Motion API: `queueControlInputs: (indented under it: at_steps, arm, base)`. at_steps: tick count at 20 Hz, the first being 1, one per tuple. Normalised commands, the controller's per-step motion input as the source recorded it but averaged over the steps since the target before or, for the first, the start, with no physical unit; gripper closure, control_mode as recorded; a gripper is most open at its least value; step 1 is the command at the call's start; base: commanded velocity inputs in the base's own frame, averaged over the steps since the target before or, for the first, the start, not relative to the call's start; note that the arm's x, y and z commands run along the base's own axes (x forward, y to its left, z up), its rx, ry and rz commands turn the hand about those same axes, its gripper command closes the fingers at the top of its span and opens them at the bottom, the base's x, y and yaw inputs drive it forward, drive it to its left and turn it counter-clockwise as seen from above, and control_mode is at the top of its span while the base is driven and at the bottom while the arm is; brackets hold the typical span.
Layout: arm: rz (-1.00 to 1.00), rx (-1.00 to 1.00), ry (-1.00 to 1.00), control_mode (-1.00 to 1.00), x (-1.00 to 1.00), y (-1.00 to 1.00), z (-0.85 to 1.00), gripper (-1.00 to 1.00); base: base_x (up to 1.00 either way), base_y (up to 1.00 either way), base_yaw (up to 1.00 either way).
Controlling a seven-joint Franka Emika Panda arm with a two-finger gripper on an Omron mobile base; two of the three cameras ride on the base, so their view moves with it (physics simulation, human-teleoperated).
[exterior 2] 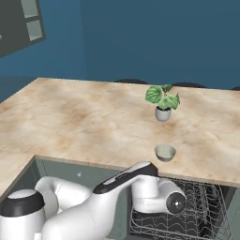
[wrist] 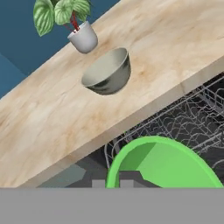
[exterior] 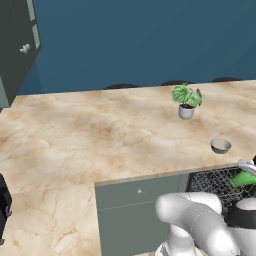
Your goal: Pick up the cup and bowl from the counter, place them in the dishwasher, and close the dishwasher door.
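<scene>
Arm of white segments with dark joints, bent low and reaching right over the black wire-mesh dishwasher rack below the beige marbled stone counter; its gripper is clamped on the rim of the small bright green tapered cup, judged light, rigid and smooth-walled. The small round grey metallic bowl, near the counter's edge with the potted plant beyond it, looks stiff and slippery, best pinched across its rim.

There was one green cup, one grey bowl, one potted plant and one wire rack.
</scene>
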Motion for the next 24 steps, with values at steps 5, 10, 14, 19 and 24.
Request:
queueControlInputs:
  at_steps: [5,10,14,19,24]
  arm:
    - [-0.06,0.0,0.06,-1.0,0.0,0.03,-0.4,1.0]
    - [-0.01,0.03,0.04,-1.0,0.01,-0.05,-0.3,1.0]
    - [0.0,0.1,0.01,-1.0,0.01,-0.2,-0.22,1.0]
    - [0.0,0.23,0.0,-1.0,0.0,-0.23,-0.23,1.0]
    - [0.0,0.16,0.0,-1.0,0.0,-0.13,-0.19,1.0]
  base:
    - [0.0,0.0,0.0]
    - [0.0,0.0,0.0]
    - [0.0,0.0,0.0]
    - [0.0,0.0,0.0]
    - [0.0,0.0,0.0]
